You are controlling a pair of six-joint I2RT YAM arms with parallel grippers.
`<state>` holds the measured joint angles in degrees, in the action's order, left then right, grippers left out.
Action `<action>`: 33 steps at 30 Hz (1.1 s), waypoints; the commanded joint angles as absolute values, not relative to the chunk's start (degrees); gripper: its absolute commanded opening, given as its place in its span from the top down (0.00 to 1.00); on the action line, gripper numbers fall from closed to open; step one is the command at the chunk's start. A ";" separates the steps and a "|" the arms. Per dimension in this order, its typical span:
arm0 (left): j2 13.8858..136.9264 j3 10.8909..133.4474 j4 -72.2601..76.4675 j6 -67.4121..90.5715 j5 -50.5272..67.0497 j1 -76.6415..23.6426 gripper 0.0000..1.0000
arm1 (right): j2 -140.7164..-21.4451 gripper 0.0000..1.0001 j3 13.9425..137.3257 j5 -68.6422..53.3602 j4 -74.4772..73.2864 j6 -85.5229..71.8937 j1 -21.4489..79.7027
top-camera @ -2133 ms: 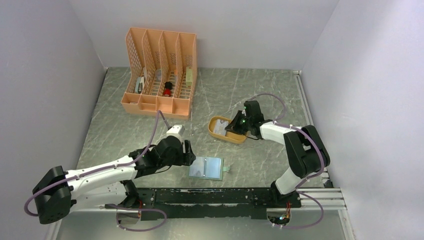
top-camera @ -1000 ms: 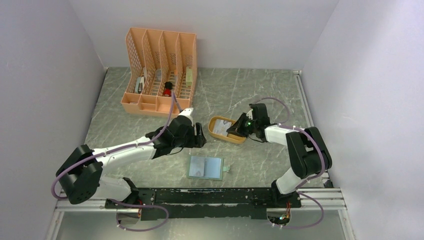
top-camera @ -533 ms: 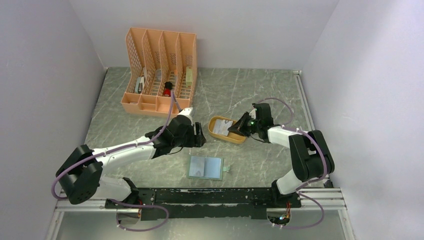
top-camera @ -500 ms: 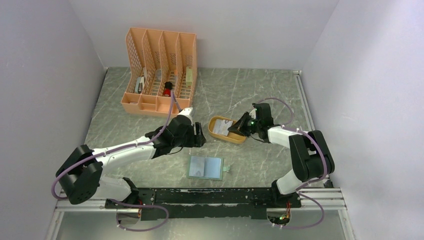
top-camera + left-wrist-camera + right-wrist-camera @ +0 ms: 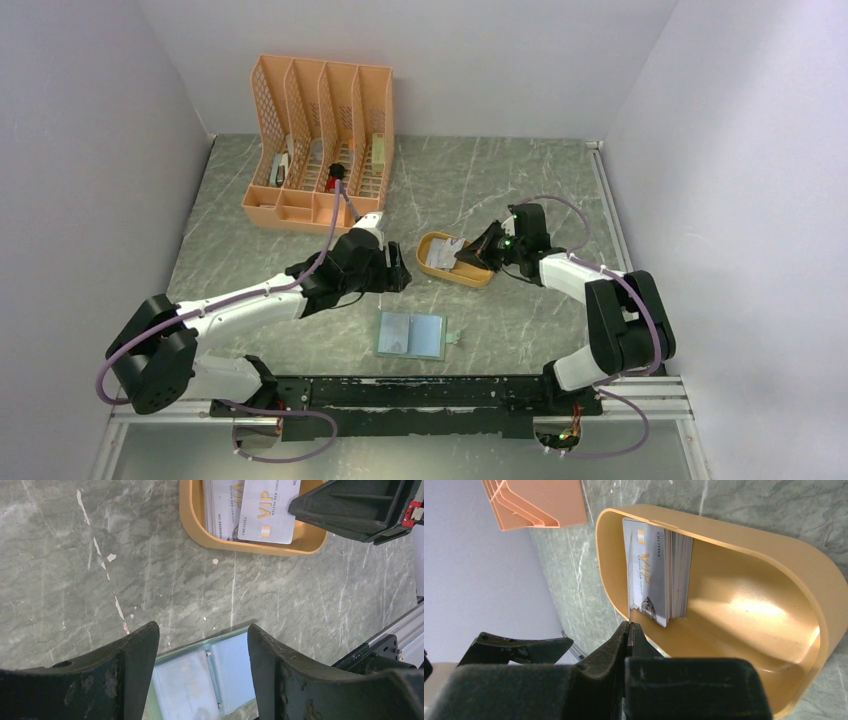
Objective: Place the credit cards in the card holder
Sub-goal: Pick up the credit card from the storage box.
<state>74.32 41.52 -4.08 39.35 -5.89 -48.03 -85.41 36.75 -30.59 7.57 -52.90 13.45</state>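
The card holder (image 5: 412, 335) lies open near the table's front, sage-green with pale blue clear sleeves; in the left wrist view the card holder (image 5: 210, 677) shows between my fingers, below them. My left gripper (image 5: 397, 272) hovers open and empty (image 5: 202, 628), just left of the mustard tray (image 5: 432, 266). The credit cards (image 5: 674, 575) stand stacked in the tray (image 5: 744, 535). The top one, marked VIP (image 5: 645, 570), is lifted off the stack (image 5: 262, 510). My right gripper (image 5: 468, 256) reaches into the tray from the right, shut (image 5: 629, 625) on that top card's edge.
A peach lattice desk organizer (image 5: 320, 140) stands at the back left, holding small items. A black rail (image 5: 440, 392) runs along the table's front edge behind the arm bases. Grey walls close in both sides.
My left gripper left the card holder and rose to beside the tray. My right gripper drew slightly right along the tray and closed fully on the top card.
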 commanded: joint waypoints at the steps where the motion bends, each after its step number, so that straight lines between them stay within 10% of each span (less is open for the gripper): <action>1: 73.05 40.80 -2.64 38.61 -5.26 -47.55 0.30 | -84.55 1.00 38.70 -30.96 5.02 -54.96 12.98; 27: 63.77 42.08 -9.69 39.30 -10.13 -46.92 0.30 | -77.62 1.00 38.83 -41.79 3.81 -72.72 12.79; 33: 57.43 38.81 -12.63 39.70 -8.07 -46.93 0.31 | -71.51 1.00 48.44 -35.47 -14.46 -54.08 16.79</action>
<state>61.47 40.95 -9.67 39.42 -8.69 -47.33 -75.85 40.66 -38.81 -1.23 -67.55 13.78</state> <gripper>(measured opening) 0.694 0.008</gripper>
